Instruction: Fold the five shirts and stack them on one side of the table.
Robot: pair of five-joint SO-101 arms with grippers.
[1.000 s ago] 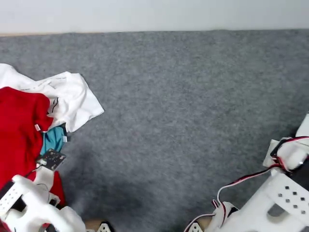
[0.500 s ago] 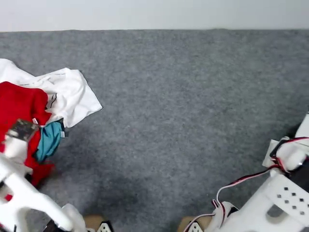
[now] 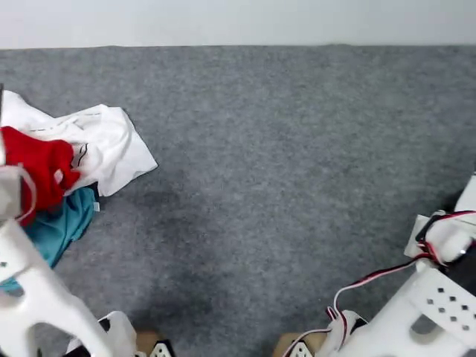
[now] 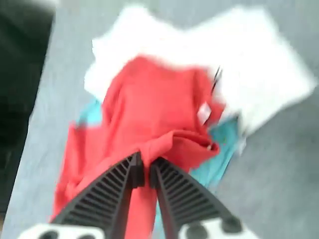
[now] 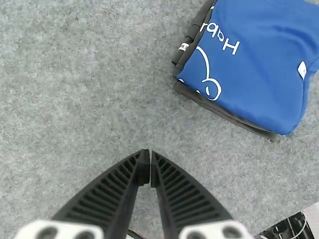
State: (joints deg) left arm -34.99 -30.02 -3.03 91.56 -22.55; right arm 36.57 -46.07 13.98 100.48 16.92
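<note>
Teal shirt (image 3: 56, 230) partly hidden under red shirt (image 3: 41, 171), pinched by left gripper (image 4: 142, 169).

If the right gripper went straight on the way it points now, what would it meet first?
The right gripper would most likely meet bare grey mat; the folded blue shirt lies off to one side.

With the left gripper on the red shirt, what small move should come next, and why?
Probably lift the red shirt and draw it toward the bare mat at the middle. The left gripper is shut on a fold of it, and it lies bunched over the teal shirt and white shirt, so it needs open space to be spread.
</note>
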